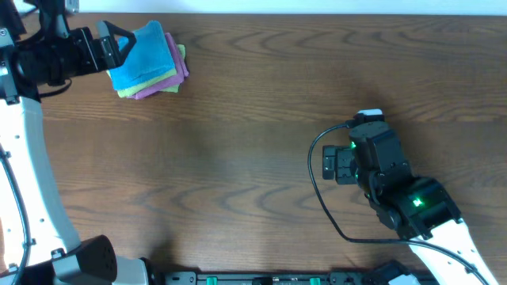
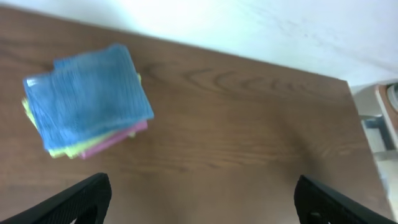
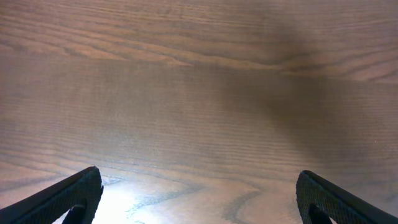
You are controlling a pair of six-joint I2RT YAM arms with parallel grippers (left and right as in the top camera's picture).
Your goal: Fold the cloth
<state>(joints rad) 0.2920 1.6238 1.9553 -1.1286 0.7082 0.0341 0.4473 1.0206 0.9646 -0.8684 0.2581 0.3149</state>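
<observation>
Gaping empty: L tool (image 2: 203, 200), R tool (image 3: 199, 198)

Lab setting, wood-grain table (image 1: 261, 158), cabled robot arm (image 1: 396, 182)

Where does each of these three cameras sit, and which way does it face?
Overhead: above the table, facing down; both arms show, left hand by the blue cloth, right hand over bare wood.
Left wrist: on the left arm, looking down at the blue cloth atop lime-green cloth and pink-purple cloth; own fingertips show.
Right wrist: facing the table; own fingertips show.
Shared: overhead and left wrist show the cloths.
</observation>
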